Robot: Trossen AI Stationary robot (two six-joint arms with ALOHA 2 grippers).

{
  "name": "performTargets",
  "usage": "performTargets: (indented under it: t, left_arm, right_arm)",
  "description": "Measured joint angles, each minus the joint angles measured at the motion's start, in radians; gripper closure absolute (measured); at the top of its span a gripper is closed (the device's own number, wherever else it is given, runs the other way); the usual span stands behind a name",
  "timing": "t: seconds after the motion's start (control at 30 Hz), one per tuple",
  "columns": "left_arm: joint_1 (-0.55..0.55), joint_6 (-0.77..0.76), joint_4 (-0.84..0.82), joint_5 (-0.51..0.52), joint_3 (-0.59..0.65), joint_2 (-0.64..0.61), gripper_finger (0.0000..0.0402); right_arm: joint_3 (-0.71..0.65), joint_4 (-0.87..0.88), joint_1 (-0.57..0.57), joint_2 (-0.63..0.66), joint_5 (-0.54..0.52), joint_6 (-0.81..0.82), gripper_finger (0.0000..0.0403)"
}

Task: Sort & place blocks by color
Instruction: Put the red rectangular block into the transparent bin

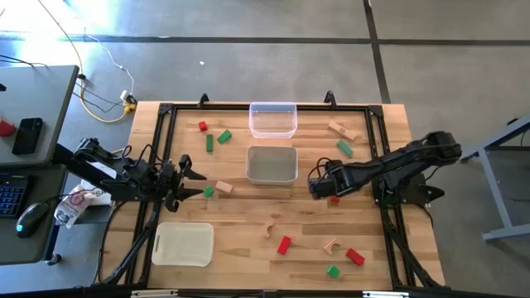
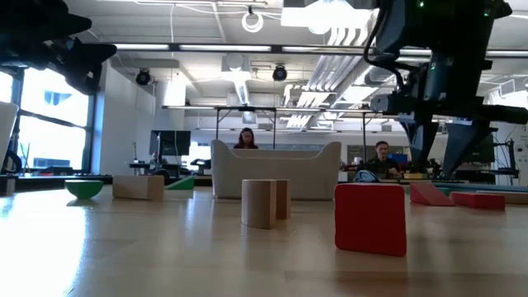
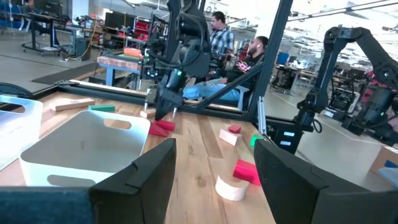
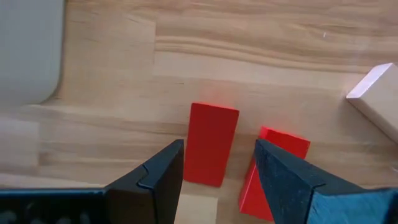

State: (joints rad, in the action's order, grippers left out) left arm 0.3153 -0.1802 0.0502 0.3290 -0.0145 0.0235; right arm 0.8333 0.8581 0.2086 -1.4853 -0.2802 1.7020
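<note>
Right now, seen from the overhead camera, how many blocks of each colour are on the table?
Red blocks: 4
Green blocks: 5
Plain wood blocks: 4
Total: 13 visible from above

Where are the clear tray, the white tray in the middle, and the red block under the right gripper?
clear tray (image 1: 272,131): high view, near rim.
white tray (image 1: 272,179): high view, near rim.
red block (image 4: 210,144): right wrist view, middle of its top face, ahead of the open fingers.

Overhead looks straight down; low camera skims the table (image 2: 165,256); wrist cameras sit close, perhaps sharing red blocks (image 4: 210,144).
</note>
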Motion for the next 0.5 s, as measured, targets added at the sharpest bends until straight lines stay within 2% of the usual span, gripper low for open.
performTargets:
  t: [0.5]
  left_arm:
    - [0.000,0.000,0.000,-0.002,0.000,0.000,0.0197]
  right_arm:
    - [0.000,-0.073,-0.064,-0.089,0.019,-0.061,0.0217]
